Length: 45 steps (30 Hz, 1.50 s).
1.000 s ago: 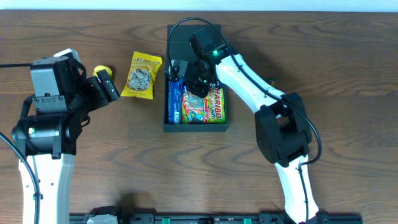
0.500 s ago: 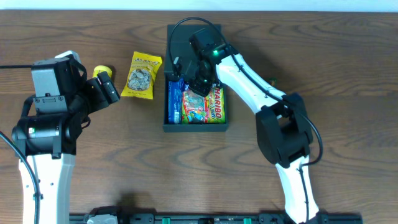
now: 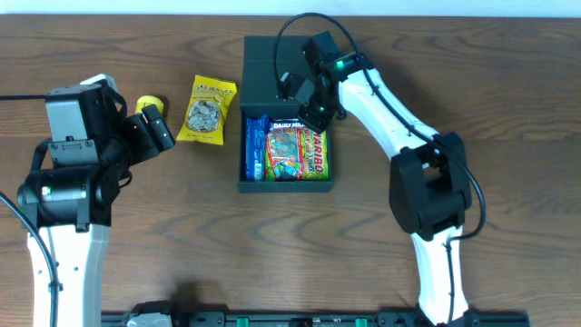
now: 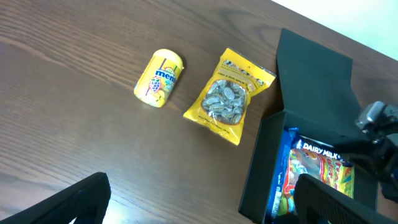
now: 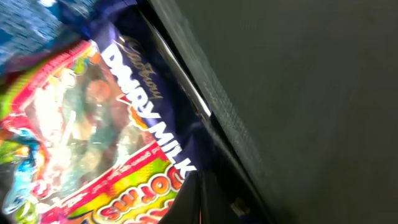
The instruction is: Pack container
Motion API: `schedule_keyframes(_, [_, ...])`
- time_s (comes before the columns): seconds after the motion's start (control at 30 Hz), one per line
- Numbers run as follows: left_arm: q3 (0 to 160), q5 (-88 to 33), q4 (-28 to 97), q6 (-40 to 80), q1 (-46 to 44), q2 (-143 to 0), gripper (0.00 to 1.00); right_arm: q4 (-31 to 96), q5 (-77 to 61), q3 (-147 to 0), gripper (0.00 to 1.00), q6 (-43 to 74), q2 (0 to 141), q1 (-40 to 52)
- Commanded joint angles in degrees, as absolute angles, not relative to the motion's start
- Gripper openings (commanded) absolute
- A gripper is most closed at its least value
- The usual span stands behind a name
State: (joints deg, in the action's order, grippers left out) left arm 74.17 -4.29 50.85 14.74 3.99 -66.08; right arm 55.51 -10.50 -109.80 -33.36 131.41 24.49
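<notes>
Container (image 3: 286, 187) at centre of worktop (image 3: 227, 263), lid open, several packets inside. Outstanding, by judgement: seed packet (image 3: 207, 111) and yellow tub (image 3: 148, 104) lying to its left; lid unclosed. Left jaws spread, empty; right jaws over the hinge edge, grip cannot be told.

We are looking down on a dark brown, wood-grained table (image 3: 508, 82), its grain running side to side in the overhead view. Four things are lying directly on it, one hidden by the right arm, all toward its far half. The container (image 3: 285, 187), a dark square box, is sitting near the middle, with its flap lid lying open toward the far edge. Just to its left, close but not touching, a yellow snack packet (image 3: 207, 111) with a clear window is lying flat. Further left, apart from the packet, a small yellow Mentos tub (image 4: 160, 78) is resting on its side. We are seeing bare wood around the other three.
</notes>
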Motion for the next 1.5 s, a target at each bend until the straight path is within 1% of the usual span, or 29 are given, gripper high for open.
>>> schedule_keyframes(0.0, [74.78, -4.51, 50.94, 14.15, 4.25, -65.6, 0.95, 55.75, -11.0, -109.71, 0.01, -31.7, 133.8, 23.64])
schedule_keyframes(0.13, [74.67, -4.25, 50.96, 14.11, 4.25, -65.89, 0.95, 55.05, -10.98, -109.73, 0.01, -31.51, 134.1, 23.66])
schedule_keyframes(0.23, [74.19, -3.86, 50.72, 13.61, 4.21, -67.02, 0.95, 54.48, -10.98, -110.56, 0.01, -27.7, 132.46, 23.7])
schedule_keyframes(0.4, [73.28, -4.12, 48.86, 9.21, 3.99, -74.37, 0.95, 55.99, -11.18, -115.79, 0.01, -22.11, 123.85, 23.51])
schedule_keyframes(0.43, [73.28, -4.1, 47.97, 7.77, 3.75, -76.34, 0.95, 55.96, -11.18, -116.51, 0.17, -21.8, 121.64, 23.35])
schedule_keyframes(0.47, [73.28, -4.1, 46.78, 5.63, 3.36, -78.67, 0.95, 55.96, -11.18, -116.97, 0.69, -21.8, 119.79, 23.24])
schedule_keyframes(0.5, [73.28, -4.14, 45.08, 3.18, 2.79, -81.58, 0.95, 55.99, -11.18, -117.36, 0.99, -21.8, 117.38, 22.98])
schedule_keyframes(0.6, [73.28, -4.75, 37.8, -3.66, 0.47, -91.44, 0.95, 57.3, -11.22, -117.38, 0.99, -20.71, 110.39, 22.11])
schedule_keyframes(0.7, [73.28, -8.82, 31.42, -6.59, -0.58, -98.96, 0.95, 62.06, -11.46, -117.38, 0.99, -19.73, 105.47, 21.65])
schedule_keyframes(0.87, [73.28, -9.06, 25.63, -6.68, -1.61, -108.2, 0.96, 68.53, -11.38, -117.38, 0.99, -19.77, 100.95, 20.43])
schedule_keyframes(1.1, [73.28, -8.47, 18.55, -7.31, -4.1, -115.42, 0.97, 72.88, -11.44, -117.3, 0.99, -19.75, 100.4, 17.3])
schedule_keyframes(1.13, [73.28, -7.88, 17.43, -7.27, -4.34, -116.33, 1.0, 73.1, -11.42, -117.3, 0.99, -19.75, 100.4, 17.15])
schedule_keyframes(1.2, [73.28, -7.42, 16.73, -7.05, -4.51, -117.38, 0.88, 73.43, -11.4, -117.3, 0.99, -19.75, 100.4, 17.15])
schedule_keyframes(1.23, [73.28, -7.31, 16.62, -6.98, -4.54, -117.69, 0.85, 73.54, -11.4, -117.3, 0.99, -19.75, 100.4, 17.17])
schedule_keyframes(1.27, [73.28, -7.29, 16.64, -6.33, -4.54, -117.84, 0.78, 73.54, -11.4, -117.3, 0.99, -19.75, 100.4, 17.15])
schedule_keyframes(1.3, [73.28, -7.29, 16.62, -5.89, -4.54, -117.84, 0.73, 73.54, -11.38, -117.3, 0.99, -19.77, 100.4, 17.17])
schedule_keyframes(1.47, [74.76, -7.29, 17.82, -2.28, -4.51, -116.68, 0.31, 72.73, -11.33, -117.3, 1.0, -19.77, 100.4, 16.49])
